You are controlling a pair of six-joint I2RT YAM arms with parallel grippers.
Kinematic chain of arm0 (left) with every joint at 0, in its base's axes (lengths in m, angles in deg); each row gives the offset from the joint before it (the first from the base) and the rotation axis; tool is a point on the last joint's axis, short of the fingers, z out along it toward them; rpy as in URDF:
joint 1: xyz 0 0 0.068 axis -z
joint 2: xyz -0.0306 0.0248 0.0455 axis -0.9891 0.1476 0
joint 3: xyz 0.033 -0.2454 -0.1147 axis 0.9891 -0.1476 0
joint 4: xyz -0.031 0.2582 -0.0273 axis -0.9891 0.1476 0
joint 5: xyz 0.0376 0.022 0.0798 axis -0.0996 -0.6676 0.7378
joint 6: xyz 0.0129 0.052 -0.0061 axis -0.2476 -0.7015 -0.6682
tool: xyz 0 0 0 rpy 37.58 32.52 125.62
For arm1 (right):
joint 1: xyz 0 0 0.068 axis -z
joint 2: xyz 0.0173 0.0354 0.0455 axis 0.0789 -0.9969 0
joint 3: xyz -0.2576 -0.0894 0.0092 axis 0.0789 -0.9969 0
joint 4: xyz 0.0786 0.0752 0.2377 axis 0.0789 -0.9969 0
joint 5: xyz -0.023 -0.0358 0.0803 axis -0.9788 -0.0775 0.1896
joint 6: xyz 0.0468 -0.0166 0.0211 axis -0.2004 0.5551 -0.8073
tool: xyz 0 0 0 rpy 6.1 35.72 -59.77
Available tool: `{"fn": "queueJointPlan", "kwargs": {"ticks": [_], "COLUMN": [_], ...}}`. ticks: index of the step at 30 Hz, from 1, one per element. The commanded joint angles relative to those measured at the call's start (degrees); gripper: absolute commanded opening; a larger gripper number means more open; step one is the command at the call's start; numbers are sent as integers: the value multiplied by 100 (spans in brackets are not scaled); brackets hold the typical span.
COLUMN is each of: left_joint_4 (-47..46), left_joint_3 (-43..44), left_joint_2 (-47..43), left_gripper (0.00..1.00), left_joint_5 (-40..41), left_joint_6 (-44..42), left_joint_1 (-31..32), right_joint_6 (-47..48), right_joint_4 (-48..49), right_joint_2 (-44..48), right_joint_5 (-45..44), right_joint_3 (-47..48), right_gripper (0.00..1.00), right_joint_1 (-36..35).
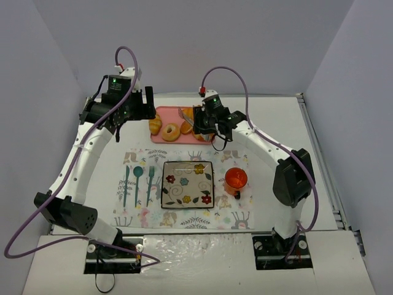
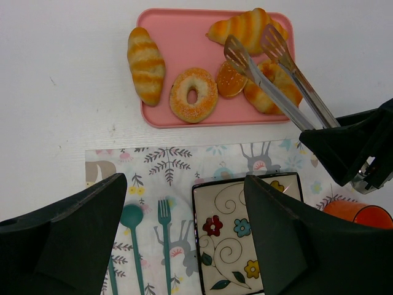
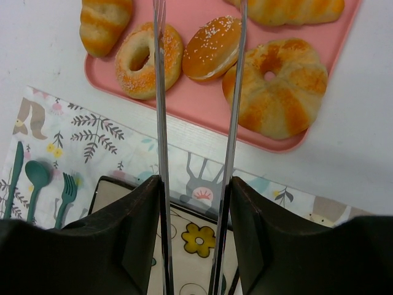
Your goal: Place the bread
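The bread (image 3: 212,48) is a small golden oval roll lying on the pink tray (image 3: 202,107), between a sugared doughnut (image 3: 147,58) and a larger lobed bun (image 3: 285,86). It also shows in the left wrist view (image 2: 230,78) and the top view (image 1: 185,128). My right gripper (image 3: 195,233) is shut on metal tongs (image 3: 161,92). The tong arms stand apart and reach over the tray on either side of the roll; their tips (image 2: 236,52) hover above it. My left gripper (image 2: 184,233) is open and empty, high over the placemat left of the tray (image 1: 138,107).
A flowered square plate (image 1: 187,166) lies on a patterned placemat (image 1: 141,215), with teal cutlery (image 1: 138,181) to its left and an orange cup (image 1: 236,179) to its right. A striped croissant (image 2: 146,64) and another long pastry (image 2: 245,27) also lie on the tray.
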Motion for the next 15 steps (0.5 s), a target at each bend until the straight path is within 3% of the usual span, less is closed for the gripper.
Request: {"fn": "queueJointPlan", "kwargs": {"ticks": [1, 15], "left_joint_4": [5, 14], "left_joint_3": [266, 257], "left_joint_2": [-55, -11], "left_gripper": [75, 76], "left_joint_5": [-14, -40], "left_joint_6": [77, 77], "left_joint_1": [-20, -20], "right_joint_6": [-22, -31], "right_joint_4": [-45, -98], "right_joint_2": [-11, -195], "right_joint_5": [-103, -182], "right_joint_3": [-60, -315], "right_gripper": [68, 69], "right_joint_1": [-79, -219]}}
